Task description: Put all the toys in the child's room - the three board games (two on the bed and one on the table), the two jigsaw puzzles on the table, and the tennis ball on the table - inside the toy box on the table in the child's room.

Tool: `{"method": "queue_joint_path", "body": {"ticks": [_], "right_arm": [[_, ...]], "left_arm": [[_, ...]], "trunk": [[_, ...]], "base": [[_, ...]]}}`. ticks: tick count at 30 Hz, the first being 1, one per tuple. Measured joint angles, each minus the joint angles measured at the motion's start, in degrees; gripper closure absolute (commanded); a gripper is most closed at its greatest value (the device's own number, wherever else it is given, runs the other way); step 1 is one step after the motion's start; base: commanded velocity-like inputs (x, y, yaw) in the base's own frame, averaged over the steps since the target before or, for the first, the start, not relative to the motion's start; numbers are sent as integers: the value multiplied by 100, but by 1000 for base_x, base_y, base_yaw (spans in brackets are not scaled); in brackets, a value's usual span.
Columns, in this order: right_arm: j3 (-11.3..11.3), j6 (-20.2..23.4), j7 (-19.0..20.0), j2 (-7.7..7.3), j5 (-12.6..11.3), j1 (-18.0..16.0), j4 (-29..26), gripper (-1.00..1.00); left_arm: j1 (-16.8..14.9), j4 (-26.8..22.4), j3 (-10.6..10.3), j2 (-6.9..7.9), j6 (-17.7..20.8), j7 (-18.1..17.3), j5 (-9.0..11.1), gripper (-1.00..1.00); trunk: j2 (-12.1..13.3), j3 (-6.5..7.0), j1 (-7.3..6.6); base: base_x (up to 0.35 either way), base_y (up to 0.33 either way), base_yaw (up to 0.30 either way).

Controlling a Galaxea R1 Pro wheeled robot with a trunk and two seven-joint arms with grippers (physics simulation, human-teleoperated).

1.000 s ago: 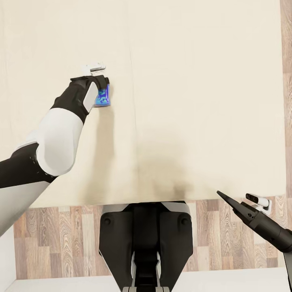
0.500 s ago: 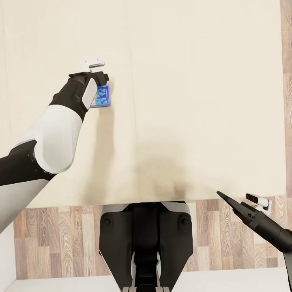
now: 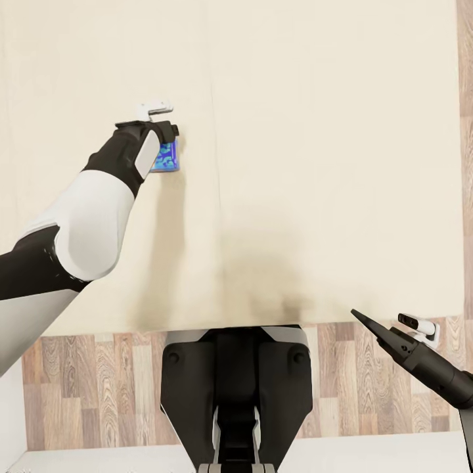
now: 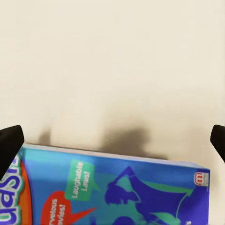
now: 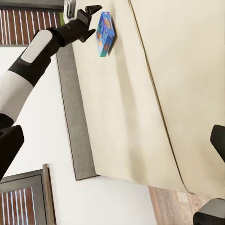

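Board game (image 3: 167,156) on the cream bed (image 3: 315,164), well in from the bed's near edge beside the wood floor (image 3: 98,387); broad bare bedding on all sides of the box. Box lying flat, printed face up. Left gripper (image 5: 89,14) at the box, fingers wide apart, not clamped. Right gripper (image 3: 368,323) past the near edge, over floor; opening: cannot tell.
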Motion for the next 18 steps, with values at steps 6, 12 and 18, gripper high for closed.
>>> {"method": "queue_joint_path", "body": {"ticks": [6,12,18], "right_arm": [[0,0,0,0,3,0,0,-100],[0,-7,0,0,2,0,0,-100],[-5,-6,0,-6,3,0,0,-100]], "left_arm": [[-76,51,-2,12,25,-4,-17,-100],[-92,58,12,7,29,-5,-4,-100],[-93,63,-46,7,47,-17,15,-100]], "trunk": [[0,-36,0],[1,-44,1],[3,-45,1]], "base": [[0,0,0],[0,0,0],[0,0,0]]}}
